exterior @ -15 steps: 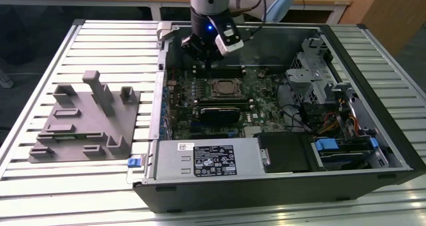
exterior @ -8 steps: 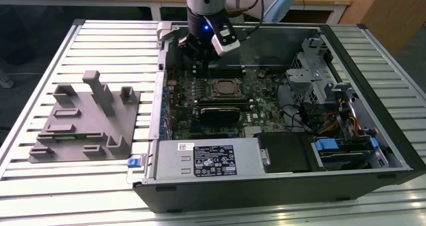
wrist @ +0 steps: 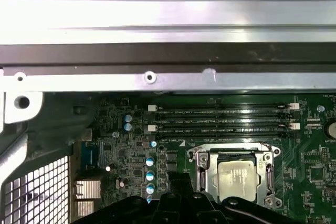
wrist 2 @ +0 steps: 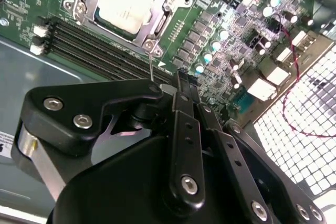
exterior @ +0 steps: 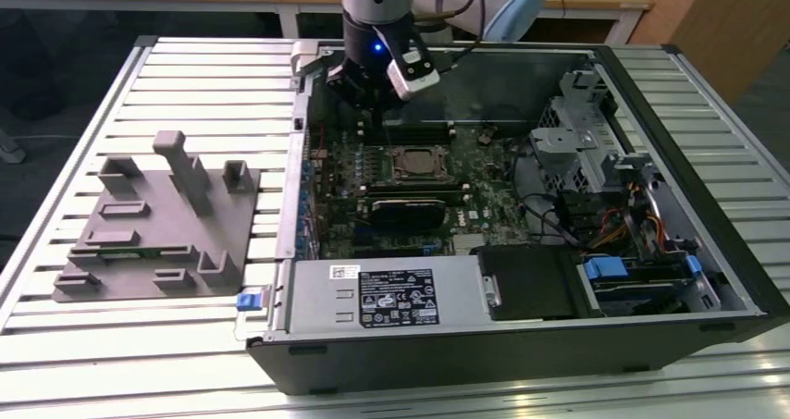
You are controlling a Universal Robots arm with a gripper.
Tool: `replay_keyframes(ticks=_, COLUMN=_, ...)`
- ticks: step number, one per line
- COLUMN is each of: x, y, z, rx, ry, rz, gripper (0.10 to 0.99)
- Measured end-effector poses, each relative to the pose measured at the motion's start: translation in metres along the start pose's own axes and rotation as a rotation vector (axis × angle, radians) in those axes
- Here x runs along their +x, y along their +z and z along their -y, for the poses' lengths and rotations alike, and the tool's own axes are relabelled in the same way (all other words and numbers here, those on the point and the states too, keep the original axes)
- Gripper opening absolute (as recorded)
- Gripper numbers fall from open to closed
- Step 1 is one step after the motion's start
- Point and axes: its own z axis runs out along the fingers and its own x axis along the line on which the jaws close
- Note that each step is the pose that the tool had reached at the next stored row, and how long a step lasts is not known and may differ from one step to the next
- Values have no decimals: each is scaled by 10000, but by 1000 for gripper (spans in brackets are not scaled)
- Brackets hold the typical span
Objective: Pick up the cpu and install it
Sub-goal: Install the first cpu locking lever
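Already the small square silver-grey cpu (wrist 2: 125, 1) (wrist: 239, 178) (exterior: 415, 163) is lying flat, top up, in the metal socket frame (wrist 2: 157, 30); the black gripper (wrist 2: 181, 85) is hovering beside it, fingers pressed together, empty.

Silver-grey cpu (wrist 2: 123, 1); green motherboard (wrist: 310, 174); black hand (wrist 2: 181, 85).

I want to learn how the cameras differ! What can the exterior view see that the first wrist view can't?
The exterior view alone takes in the whole open computer case, the grey plastic tray on the exterior view's left, and the arm above the board. The first wrist view alone gives the memory slots close up. Both share the cpu lying in its socket frame on the green board.
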Motion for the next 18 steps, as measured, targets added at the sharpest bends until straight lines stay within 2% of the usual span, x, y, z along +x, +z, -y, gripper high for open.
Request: replay_keyframes(ticks=18, x=8, y=27, z=-128, rx=0, ry=-79, rz=-6, gripper=106)
